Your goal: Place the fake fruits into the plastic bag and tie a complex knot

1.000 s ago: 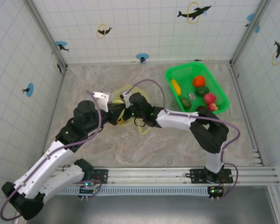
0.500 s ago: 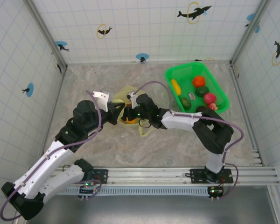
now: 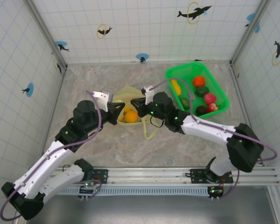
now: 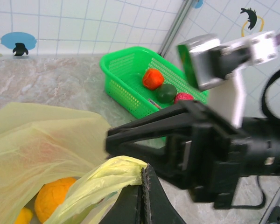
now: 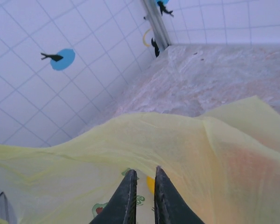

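The pale yellow plastic bag [image 3: 126, 95] lies open at mid-table. My left gripper [image 3: 115, 112] pinches its rim, and in the left wrist view the left gripper [image 4: 143, 175] is shut on a bunched fold of the plastic bag [image 4: 37, 140]. An orange fruit [image 3: 130, 115] rests inside, also seen as the orange fruit [image 4: 53, 205]. My right gripper [image 3: 142, 108] hovers at the bag's right edge. In the right wrist view the right gripper [image 5: 142, 173] has only a narrow slit between its jaws, with nothing in it. Beyond it are the bag [image 5: 200, 140] and a yellow fruit [image 5: 150, 184].
A bright green tray [image 3: 170, 74] at the back right holds several fruits, among them a yellow one [image 3: 176, 87], an orange-red one [image 3: 199, 81] and a red one [image 3: 210, 98]. One bag handle [image 3: 148, 129] trails toward the near edge. Tiled walls enclose the table.
My right gripper has drawn back to the right out of the bag and its jaws have narrowed. The orange fruit now lies uncovered in the bag. The left gripper has kept its hold.
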Controlling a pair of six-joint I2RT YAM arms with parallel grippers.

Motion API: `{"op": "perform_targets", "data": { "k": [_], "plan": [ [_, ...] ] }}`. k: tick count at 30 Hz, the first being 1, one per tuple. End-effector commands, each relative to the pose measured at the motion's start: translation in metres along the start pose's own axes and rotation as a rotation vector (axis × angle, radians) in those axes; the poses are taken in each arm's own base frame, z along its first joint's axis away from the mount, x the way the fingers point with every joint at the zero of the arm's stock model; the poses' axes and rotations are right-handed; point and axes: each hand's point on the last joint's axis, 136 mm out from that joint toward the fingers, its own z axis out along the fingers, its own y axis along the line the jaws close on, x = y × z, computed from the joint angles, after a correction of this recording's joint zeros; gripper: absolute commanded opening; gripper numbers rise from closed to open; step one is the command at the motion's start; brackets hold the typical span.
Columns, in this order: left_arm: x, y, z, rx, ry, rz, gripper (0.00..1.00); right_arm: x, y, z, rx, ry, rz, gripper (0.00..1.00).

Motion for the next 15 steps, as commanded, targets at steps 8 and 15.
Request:
{"op": "perform_targets", "data": {
  "k": [8, 15],
  "plan": [
    [-0.010, -0.003, -0.009, 0.001, -0.032, 0.019, 0.00, -0.039, -0.102, -0.068, 0.266, -0.083, 0.100, 0.26],
    [-0.007, -0.006, -0.007, 0.024, -0.022, 0.025, 0.00, -0.038, -0.225, -0.104, 0.642, 0.014, 0.180, 0.39]
  ]
}}
